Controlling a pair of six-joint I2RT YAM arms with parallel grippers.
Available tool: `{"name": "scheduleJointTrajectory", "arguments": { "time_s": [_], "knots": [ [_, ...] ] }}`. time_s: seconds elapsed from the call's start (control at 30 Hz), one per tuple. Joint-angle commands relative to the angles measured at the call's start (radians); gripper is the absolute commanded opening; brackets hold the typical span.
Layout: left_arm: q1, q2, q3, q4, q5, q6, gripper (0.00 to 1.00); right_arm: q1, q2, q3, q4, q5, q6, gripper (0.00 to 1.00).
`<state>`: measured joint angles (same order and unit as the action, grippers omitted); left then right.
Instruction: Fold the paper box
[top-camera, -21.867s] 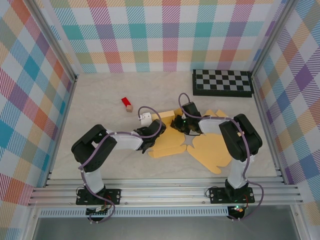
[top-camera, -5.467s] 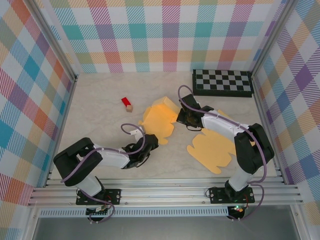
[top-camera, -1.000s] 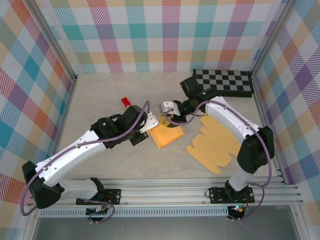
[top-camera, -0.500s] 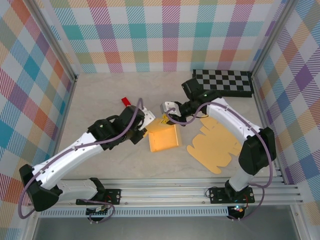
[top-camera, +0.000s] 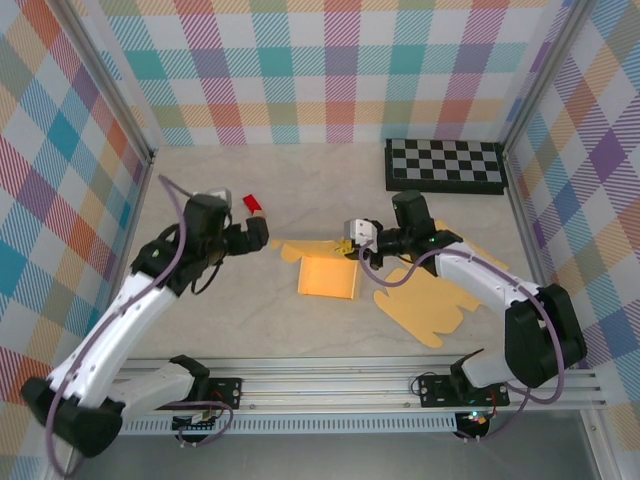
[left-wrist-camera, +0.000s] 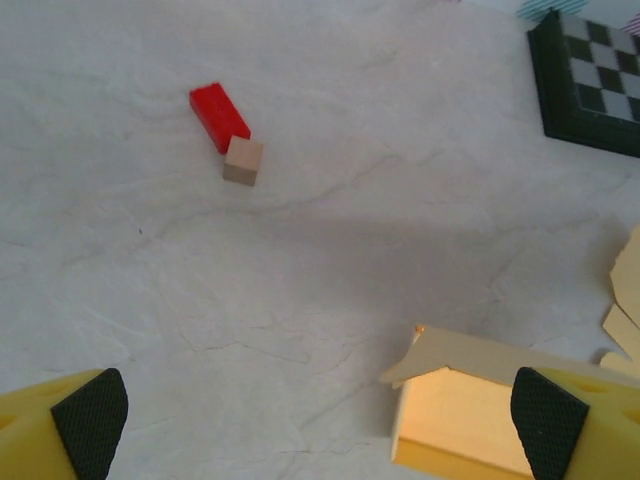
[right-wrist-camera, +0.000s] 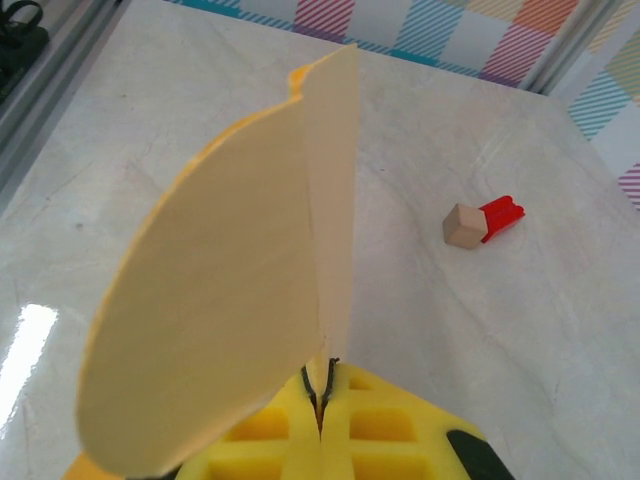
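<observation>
The tan paper box (top-camera: 327, 277) sits partly folded mid-table, its open side facing up. My right gripper (top-camera: 351, 250) is shut on the box's upright flap at its far right corner. In the right wrist view that flap (right-wrist-camera: 240, 310) rises straight out of the closed yellow jaws of the right gripper (right-wrist-camera: 322, 400). My left gripper (top-camera: 257, 236) hangs open to the left of the box, apart from it. The left wrist view has the box corner (left-wrist-camera: 470, 400) between and below its spread pads (left-wrist-camera: 90, 420), nothing held.
A second flat cardboard blank (top-camera: 430, 298) lies right of the box under the right arm. A red block (top-camera: 251, 203) with a small wooden cube (left-wrist-camera: 243, 160) lies at the back left. A checkerboard (top-camera: 445, 165) sits at the back right.
The left gripper has pulled away from the box to the left and upward. The right gripper has risen, still holding the flap; the box followed a little.
</observation>
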<state>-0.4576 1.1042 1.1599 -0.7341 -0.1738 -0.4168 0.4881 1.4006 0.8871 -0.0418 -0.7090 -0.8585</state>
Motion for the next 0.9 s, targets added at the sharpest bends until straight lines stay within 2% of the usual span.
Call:
{"name": "scheduleJointTrajectory", "arguments": {
  "time_s": [0.0, 0.1, 0.3, 0.47, 0.63, 0.87],
  "knots": [
    [0.027, 0.163, 0.117, -0.069, 0.069, -0.128, 1.00, 0.018, -0.032, -0.059, 0.212, 0.028, 0.058, 0.00],
    [0.027, 0.263, 0.173, -0.069, 0.116, -0.152, 0.99, 0.020, -0.033, -0.119, 0.297, 0.056, 0.060, 0.00],
    [0.025, 0.342, 0.154, -0.001, 0.175, -0.235, 0.91, 0.022, 0.011, -0.173, 0.435, 0.068, 0.112, 0.00],
    [0.000, 0.399, 0.102, 0.083, 0.264, -0.289, 0.80, 0.026, 0.047, -0.184, 0.484, 0.059, 0.124, 0.00],
    [-0.027, 0.481, 0.128, 0.101, 0.288, -0.273, 0.75, 0.027, 0.057, -0.186, 0.479, 0.041, 0.118, 0.00],
    [-0.058, 0.530, 0.186, 0.104, 0.318, -0.289, 0.51, 0.027, 0.062, -0.184, 0.457, 0.035, 0.113, 0.00]
  ]
}}
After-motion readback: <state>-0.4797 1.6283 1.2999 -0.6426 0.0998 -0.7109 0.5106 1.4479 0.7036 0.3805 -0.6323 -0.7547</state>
